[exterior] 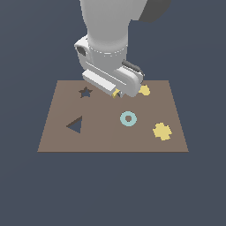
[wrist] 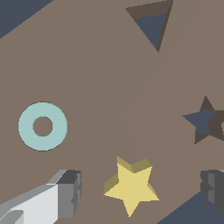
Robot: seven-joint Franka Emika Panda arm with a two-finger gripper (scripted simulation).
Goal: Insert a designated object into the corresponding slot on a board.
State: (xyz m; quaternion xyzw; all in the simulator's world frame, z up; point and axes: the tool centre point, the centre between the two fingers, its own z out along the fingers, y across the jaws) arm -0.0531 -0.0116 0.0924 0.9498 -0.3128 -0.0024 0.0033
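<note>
The designated object is a small yellow star (wrist: 131, 186) lying on the brown board (wrist: 96, 65). It sits in the gap between my two fingers (wrist: 70, 192) and neither pad touches it. My gripper (wrist: 142, 190) is open around it. In the exterior view only a sliver of the star (exterior: 116, 93) shows under the gripper (exterior: 117, 94). The star-shaped slot (exterior: 85, 92) is a dark cutout toward the exterior view's left, near the board's (exterior: 110, 141) far edge. It appears again in the wrist view as the slot (wrist: 202, 121), apart from the star.
A larger dark triangular cutout (exterior: 75, 125) lies nearer the board's front left. A pale blue ring (exterior: 128, 118) rests mid-board, a yellow cross-shaped piece (exterior: 162, 131) to its right, and a yellow rounded blob (exterior: 144, 90) just right of the gripper.
</note>
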